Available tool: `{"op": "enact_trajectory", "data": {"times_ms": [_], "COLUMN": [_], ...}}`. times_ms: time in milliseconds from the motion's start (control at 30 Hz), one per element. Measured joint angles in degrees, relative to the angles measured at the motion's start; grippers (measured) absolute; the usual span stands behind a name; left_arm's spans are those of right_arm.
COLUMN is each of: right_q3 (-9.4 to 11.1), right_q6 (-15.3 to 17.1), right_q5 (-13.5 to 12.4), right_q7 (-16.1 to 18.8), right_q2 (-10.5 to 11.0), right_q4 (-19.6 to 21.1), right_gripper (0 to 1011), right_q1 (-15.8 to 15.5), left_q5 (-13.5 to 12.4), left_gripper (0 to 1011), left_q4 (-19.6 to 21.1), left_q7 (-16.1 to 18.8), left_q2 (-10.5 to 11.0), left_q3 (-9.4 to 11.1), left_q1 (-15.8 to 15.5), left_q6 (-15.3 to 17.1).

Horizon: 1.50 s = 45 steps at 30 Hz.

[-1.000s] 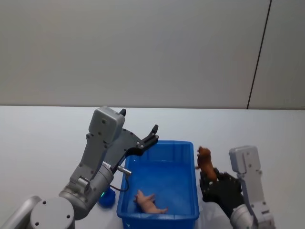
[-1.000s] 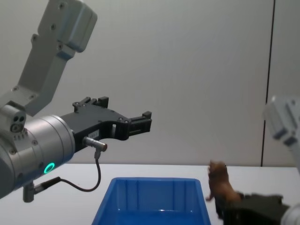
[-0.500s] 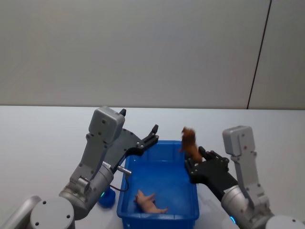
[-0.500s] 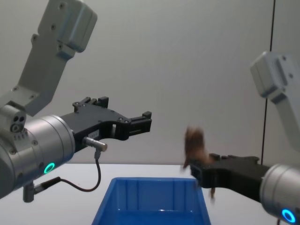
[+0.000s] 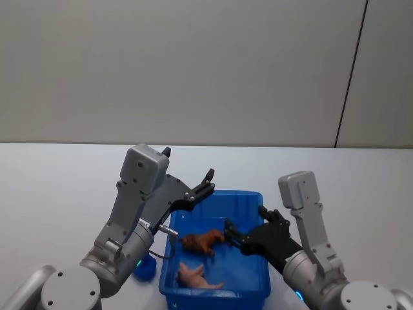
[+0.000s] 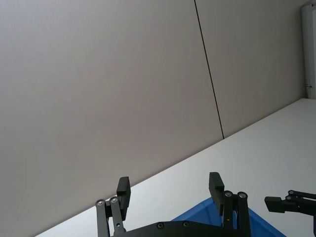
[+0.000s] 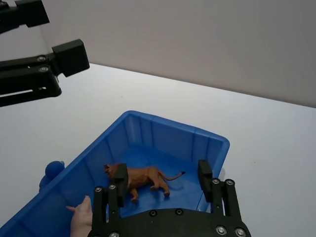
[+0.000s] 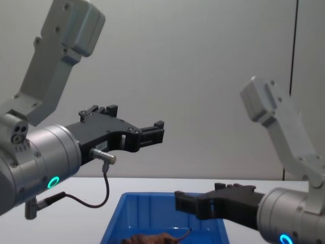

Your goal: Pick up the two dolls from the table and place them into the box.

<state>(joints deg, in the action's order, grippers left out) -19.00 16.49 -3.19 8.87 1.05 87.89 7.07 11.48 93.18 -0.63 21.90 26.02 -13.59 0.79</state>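
The blue box stands on the white table in front of me. Both dolls are inside it. The reddish-brown doll lies free in the middle, its thin tail out. The pale pink doll lies nearer the front wall. My right gripper hovers open just above the brown doll, fingers either side and apart from it. My left gripper hangs open and empty above the box's back left corner.
A small round blue object sits on the table against the box's left side. White tabletop stretches left, right and behind the box. A plain grey wall closes the back.
My right gripper swung left over the box and opened. The reddish-brown doll left its fingers and now lies in the box. The left arm has not moved.
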Motion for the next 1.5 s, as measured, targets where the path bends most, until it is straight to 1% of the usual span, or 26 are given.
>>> {"op": "enact_trajectory", "data": {"times_ms": [33,100,167,200,233,467,567,833,1133,1500], "right_q3": [-0.02,-0.02,-0.01,-0.01,0.01,0.31,0.55,1.58,2.87,3.65], "right_q6": [0.06,0.08,0.05,0.01,-0.05,-1.22,-1.91,-3.11,-3.53,-3.71], "right_q5": [0.07,0.14,0.26,0.3,0.34,0.72,0.91,1.07,1.06,1.0], "right_q7": [0.09,0.11,0.09,0.04,-0.05,-2.09,-3.51,-8.21,-12.89,-15.4], "right_q2": [-0.09,-0.14,-0.18,-0.17,-0.17,0.23,0.61,2.03,3.78,4.8], "right_q4": [-0.39,-0.66,-0.91,-0.96,-0.97,-0.35,0.48,3.3,5.92,7.41], "right_gripper": [843,912,942,985,1001,1001,1001,1001,1001,1001], "right_q1": [0.2,0.32,0.39,0.4,0.4,-0.25,-0.9,-3.26,-5.9,-7.51], "left_q5": [0.0,0.0,0.0,0.0,0.0,0.0,0.0,0.0,0.0,0.0], "left_gripper": [1001,1001,1001,1001,1001,1001,1001,1001,1001,1001], "left_q4": [0.0,0.0,0.0,0.0,0.0,0.0,0.0,0.0,0.0,0.0], "left_q7": [0.0,0.0,0.0,0.0,0.0,0.0,0.0,0.0,0.0,0.0], "left_q2": [0.0,0.0,0.0,0.0,0.0,0.0,0.0,0.0,0.0,0.0], "left_q3": [0.0,0.0,0.0,0.0,0.0,0.0,0.0,0.0,0.0,0.0], "left_q1": [0.0,0.0,0.0,0.0,0.0,0.0,0.0,0.0,0.0,0.0], "left_q6": [0.0,0.0,0.0,0.0,0.0,0.0,0.0,0.0,0.0,0.0]}}
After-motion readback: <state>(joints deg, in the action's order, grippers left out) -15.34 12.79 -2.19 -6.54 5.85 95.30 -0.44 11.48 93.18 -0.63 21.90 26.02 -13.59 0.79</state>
